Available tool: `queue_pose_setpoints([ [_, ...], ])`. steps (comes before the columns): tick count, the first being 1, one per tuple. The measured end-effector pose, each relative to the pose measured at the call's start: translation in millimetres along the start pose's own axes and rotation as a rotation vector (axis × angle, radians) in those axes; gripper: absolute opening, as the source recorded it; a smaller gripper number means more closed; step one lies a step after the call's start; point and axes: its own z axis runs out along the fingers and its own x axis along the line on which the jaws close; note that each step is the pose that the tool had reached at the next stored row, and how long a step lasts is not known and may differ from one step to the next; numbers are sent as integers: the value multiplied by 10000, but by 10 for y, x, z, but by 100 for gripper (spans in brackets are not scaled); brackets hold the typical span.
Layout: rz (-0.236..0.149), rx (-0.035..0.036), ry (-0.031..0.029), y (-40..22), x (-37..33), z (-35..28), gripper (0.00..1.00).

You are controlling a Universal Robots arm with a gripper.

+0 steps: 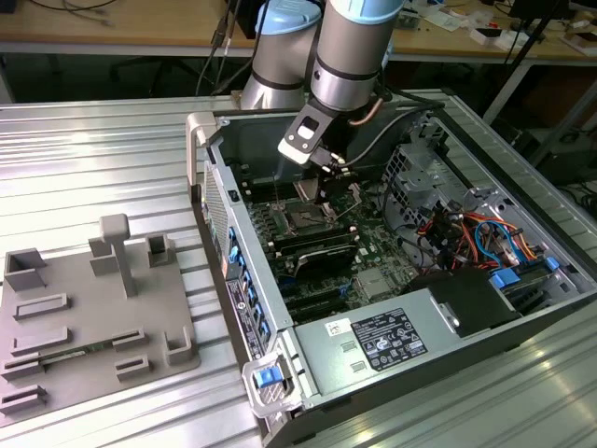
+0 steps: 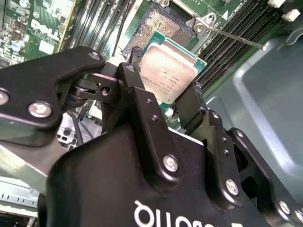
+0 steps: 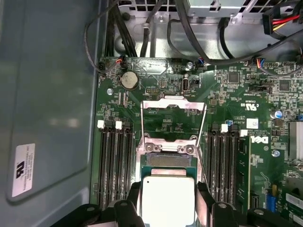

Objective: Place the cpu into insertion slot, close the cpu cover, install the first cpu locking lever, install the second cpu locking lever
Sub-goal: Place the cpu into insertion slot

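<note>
Gripper: black two-finger gripper [image 2: 163, 87], narrowed onto the chip's opposite edges.
Cpu: small flat square silvery-grey metal-topped cpu [image 3: 168, 201], hanging just above the socket, not seated.
Slot: small square dark insertion slot [image 3: 168, 161], bare, in green circuit board [image 3: 236, 118].
Cover: square silvery metal-frame cpu cover [image 3: 174, 101], standing open beyond.
Care: likely best to square edges to the rim and lower flat, unforced.

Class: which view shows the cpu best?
The second wrist view: the cpu is close, its silvery top and green edge plain, clamped in the gripper. The first wrist view shows its top face near the insertion slot. In the exterior view it is too small to tell.
</note>
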Motion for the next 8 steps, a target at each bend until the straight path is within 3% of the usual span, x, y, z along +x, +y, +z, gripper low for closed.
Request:
queue_pose_setpoints([
  [8,30,-1,5,-3,-1,23,55],
])
